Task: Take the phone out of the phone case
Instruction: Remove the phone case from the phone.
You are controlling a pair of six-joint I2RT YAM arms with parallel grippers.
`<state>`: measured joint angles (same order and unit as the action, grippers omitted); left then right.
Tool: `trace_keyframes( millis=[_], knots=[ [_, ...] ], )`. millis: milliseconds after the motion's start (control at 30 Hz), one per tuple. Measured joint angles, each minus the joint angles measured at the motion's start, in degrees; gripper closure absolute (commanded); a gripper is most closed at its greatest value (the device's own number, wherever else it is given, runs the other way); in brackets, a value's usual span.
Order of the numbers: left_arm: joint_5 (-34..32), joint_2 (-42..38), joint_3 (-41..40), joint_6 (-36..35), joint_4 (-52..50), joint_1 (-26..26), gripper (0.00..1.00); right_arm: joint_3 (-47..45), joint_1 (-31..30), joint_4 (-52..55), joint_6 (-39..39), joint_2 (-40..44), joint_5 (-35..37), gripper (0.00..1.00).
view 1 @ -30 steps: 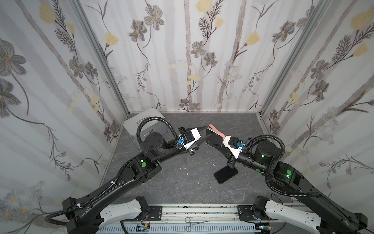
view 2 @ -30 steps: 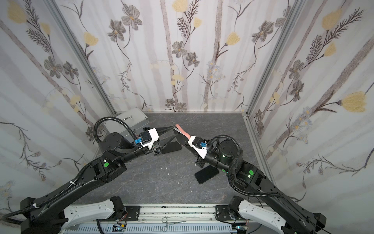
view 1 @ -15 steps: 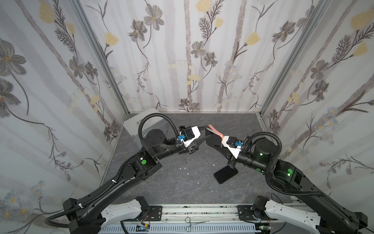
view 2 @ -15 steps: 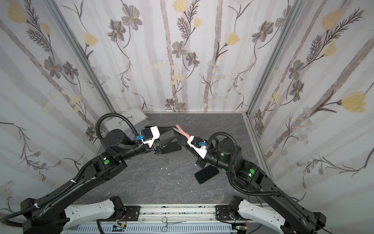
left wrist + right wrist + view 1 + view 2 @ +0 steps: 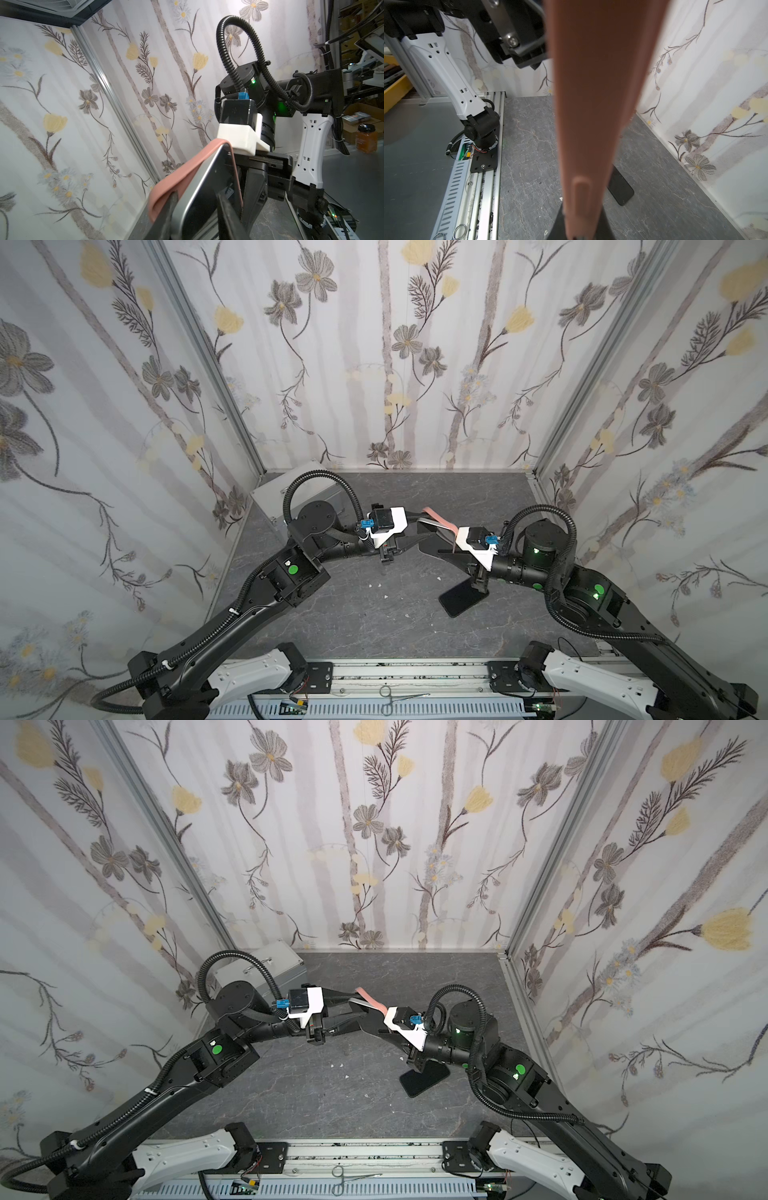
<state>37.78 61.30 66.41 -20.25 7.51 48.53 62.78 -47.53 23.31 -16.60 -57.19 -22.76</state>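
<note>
In a top view the left gripper [image 5: 417, 526] and right gripper [image 5: 451, 541] meet in the air over the table [image 5: 353, 614], the phone [image 5: 432, 526] and its pink case [image 5: 438, 519] between them; a black phone [image 5: 463, 597] lies on it. From the left wrist, the left fingers [image 5: 166, 209] clamp the silver-edged phone [image 5: 199, 187], case [image 5: 178, 180] peeled off one edge. From the right wrist, the right gripper [image 5: 580, 225] pinches the case [image 5: 591, 104].
</note>
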Motion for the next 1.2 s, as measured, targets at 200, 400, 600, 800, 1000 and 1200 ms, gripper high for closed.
trace_keyframes(
  millis=[200, 400, 600, 800, 1000, 1200],
  knots=[
    [9.79, 1.07, 0.35, 2.56, 0.22, 0.15, 0.67, -0.94, 0.2, -2.1, 1.16, 2.03, -6.16, 1.0],
    [11.69, 1.44, 0.09, 5.49, 1.66, 0.5, 0.72, -3.23, 1.9, -6.8, 3.56, 2.97, -10.49, 1.0],
    [9.92, 0.37, -2.23, 8.94, 6.58, 0.7, 0.86, -4.52, 1.9, -10.29, 4.72, 2.97, -11.87, 1.0],
    [8.92, -2.21, -4.61, 11.63, 8.96, 0.87, 1.0, -5.46, 1.84, -11.78, 4.09, 3.69, -12.41, 0.94],
    [5.53, -3.19, -5.51, 11.06, 6.56, -0.22, 1.0, -7.96, 2.14, -16.37, 5.6, 6.58, -8.46, 0.5],
    [-0.83, -1.33, -4.94, 8.7, 0.66, -2.54, 1.0, -12.44, 4.15, -19.58, 10.25, 11.56, 1.11, 0.43]
  ],
)
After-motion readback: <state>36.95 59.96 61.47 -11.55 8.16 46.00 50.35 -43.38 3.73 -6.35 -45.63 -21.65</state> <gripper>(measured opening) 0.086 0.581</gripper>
